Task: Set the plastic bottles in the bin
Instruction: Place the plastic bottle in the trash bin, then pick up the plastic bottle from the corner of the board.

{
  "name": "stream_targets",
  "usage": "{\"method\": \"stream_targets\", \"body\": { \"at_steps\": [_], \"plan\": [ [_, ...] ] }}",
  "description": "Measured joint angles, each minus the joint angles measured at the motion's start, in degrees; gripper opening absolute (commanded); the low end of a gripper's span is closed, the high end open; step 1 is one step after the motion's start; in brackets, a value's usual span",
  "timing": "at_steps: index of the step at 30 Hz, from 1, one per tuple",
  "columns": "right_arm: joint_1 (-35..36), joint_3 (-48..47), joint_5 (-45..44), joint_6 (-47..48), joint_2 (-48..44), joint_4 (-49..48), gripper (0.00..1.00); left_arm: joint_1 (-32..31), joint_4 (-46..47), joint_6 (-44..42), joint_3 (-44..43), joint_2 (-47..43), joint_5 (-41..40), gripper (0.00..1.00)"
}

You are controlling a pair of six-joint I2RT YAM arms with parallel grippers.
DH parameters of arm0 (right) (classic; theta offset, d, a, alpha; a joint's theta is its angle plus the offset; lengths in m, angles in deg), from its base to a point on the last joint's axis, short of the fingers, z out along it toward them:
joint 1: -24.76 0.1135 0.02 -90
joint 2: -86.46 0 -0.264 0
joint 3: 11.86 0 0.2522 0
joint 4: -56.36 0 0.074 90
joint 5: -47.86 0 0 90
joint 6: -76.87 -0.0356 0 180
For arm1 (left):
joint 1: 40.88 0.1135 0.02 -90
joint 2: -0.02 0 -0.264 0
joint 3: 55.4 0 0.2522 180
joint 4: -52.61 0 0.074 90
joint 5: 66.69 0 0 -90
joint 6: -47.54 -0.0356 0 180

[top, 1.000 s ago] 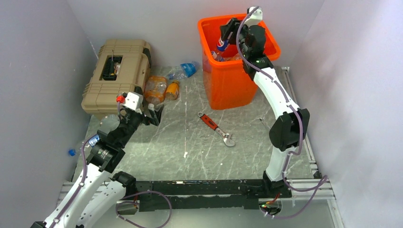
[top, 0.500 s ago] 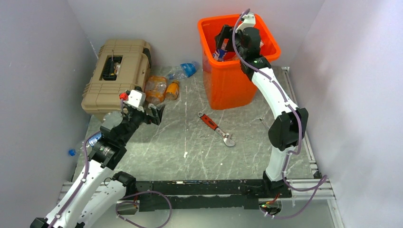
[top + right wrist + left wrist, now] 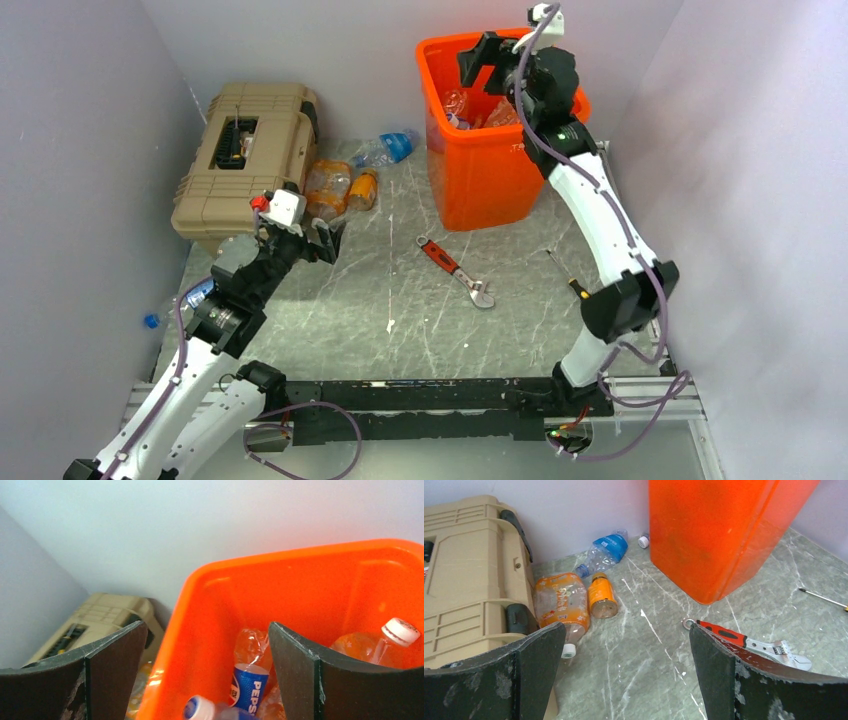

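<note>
Hovering over the bin [image 3: 478, 185] at the surface's far edge, the right end effector [image 3: 205, 655] gapes empty above a Pepsi bottle [image 3: 248, 681] inside. The left end effector [image 3: 624, 672], likewise spread wide and empty, faces two orange bottles [image 3: 562, 602] lying beside the toolbox [image 3: 466, 580].

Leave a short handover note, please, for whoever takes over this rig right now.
Right gripper: open and empty, over the bin.
Left gripper: open and empty, high over the table, near the toolbox.
Done: several bottles lie in the bin, among them a Pepsi bottle and a white-capped bottle.
To do: a blue-labelled bottle, a large orange-labelled bottle and a small orange bottle lie between toolbox and bin; one blue-capped bottle lies at the table's left edge.
Leave the wrench.
</note>
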Motion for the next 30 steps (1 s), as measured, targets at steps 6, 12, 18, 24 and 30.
{"method": "stream_targets", "body": {
  "at_steps": [6,12,18,24,30],
  "plan": [
    [5.51,13.75,2.27,-0.37,-14.8,-7.87,0.94,0.0,-0.02,0.28,0.0,-0.13,-4.44,1.0],
    [15.15,33.18,7.52,-0.44,-29.33,-17.38,0.93,0.0,-1.27,2.03,-0.55,0.57,-10.12,1.0],
    [24.39,52.0,10.08,-0.48,-36.37,-20.02,0.92,0.0,-9.09,12.59,-3.98,0.94,-20.96,0.99],
    [27.26,68.0,10.4,-2.99,-40.68,-18.56,0.91,0.0,-30.12,34.45,-6.01,-4.22,-36.09,0.99],
    [28.33,76.06,10.43,-6.32,-45.07,-18.27,0.91,0.04,-48.74,54.66,-6.01,-6.58,-45.11,0.99]
  ]
}}
